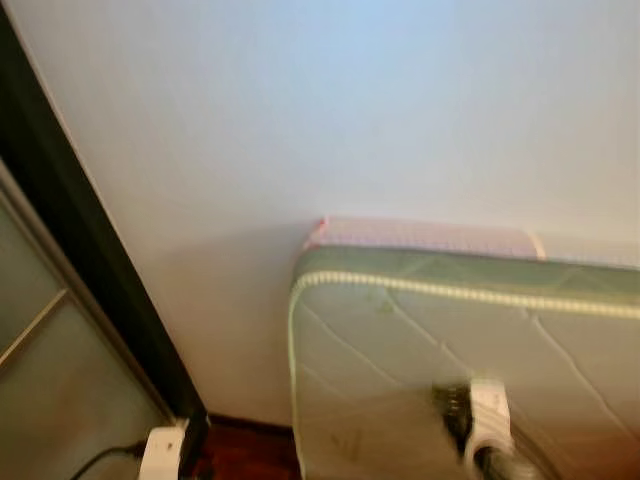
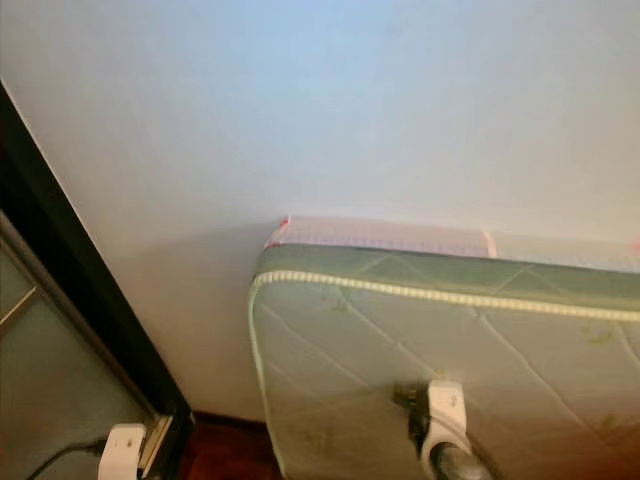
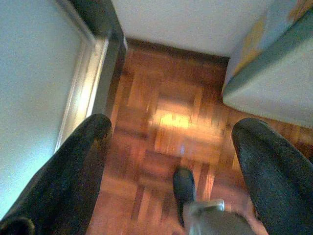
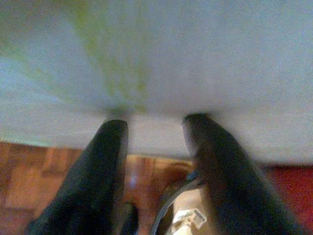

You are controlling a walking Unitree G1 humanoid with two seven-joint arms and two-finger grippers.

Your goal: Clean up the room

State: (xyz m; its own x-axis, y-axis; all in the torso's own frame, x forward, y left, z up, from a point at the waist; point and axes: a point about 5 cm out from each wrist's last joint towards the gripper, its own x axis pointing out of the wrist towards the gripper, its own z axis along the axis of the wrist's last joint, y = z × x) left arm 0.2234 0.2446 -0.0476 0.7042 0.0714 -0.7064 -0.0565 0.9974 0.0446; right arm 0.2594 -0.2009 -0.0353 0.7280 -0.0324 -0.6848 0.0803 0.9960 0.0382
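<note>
A mattress point(image 2: 450, 370) is seen leaning against the wall point(image 2: 330, 110). Fingers of the left gripper point(image 3: 171, 161) are spread above the wooden floor point(image 3: 166, 122); those of the right gripper point(image 4: 154, 122) are parted at the mattress.

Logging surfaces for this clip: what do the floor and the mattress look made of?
Floor: looks like wood parquet, reddish-brown blocks laid in alternating squares, with a glossy patch that suggests varnish. Mattress: quilted fabric, pale with a faint green print, stitched diamond lines and a corded piping along its edge; the filling can't be judged.

Quilted pale-green mattress point(image 1: 420, 350) against wall point(image 1: 330, 110)
</note>
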